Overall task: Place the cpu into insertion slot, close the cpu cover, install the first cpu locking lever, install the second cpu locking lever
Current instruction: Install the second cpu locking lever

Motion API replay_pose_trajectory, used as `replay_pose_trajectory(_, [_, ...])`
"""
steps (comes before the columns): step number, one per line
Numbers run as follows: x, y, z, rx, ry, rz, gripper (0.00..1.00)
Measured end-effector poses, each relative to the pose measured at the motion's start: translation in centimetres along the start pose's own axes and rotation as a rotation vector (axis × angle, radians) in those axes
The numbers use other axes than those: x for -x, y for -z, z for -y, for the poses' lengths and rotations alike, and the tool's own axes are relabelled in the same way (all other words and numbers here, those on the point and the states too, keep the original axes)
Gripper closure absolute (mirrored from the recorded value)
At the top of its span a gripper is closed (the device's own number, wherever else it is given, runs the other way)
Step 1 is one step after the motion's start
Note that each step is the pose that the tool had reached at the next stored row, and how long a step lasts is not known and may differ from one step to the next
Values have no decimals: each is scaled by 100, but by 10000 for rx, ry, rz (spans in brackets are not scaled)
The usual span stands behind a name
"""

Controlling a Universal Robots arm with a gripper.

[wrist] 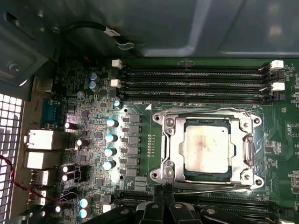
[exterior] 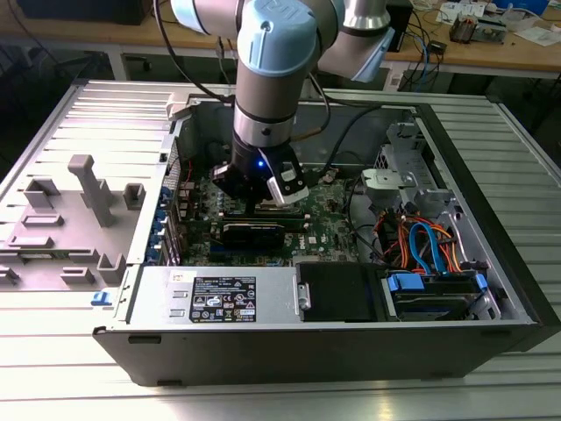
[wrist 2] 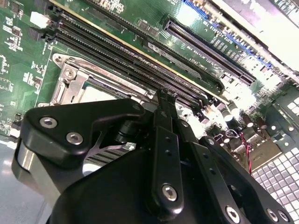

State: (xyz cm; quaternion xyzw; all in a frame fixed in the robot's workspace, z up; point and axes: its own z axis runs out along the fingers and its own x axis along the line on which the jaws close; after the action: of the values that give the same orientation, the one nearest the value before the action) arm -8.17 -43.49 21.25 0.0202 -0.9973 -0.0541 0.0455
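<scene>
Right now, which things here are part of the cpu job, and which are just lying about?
Part of the job: cpu, seated in the insertion slot; cpu cover down around it; gripper at the socket's edge.

Lying about: memory slots, grey plastic fixtures, drive cables.

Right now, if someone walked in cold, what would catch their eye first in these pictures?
Probably the arm reaching down into the open computer case, its tool low over the green board. In the first wrist view, the cpu sits in its socket with the silvery cover framing it, and the tool is at that socket's edge.
</scene>
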Motion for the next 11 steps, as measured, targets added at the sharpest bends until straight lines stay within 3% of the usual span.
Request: replay_pose_trajectory(11, [-11, -27, -1, 36, 5, 2, 89])
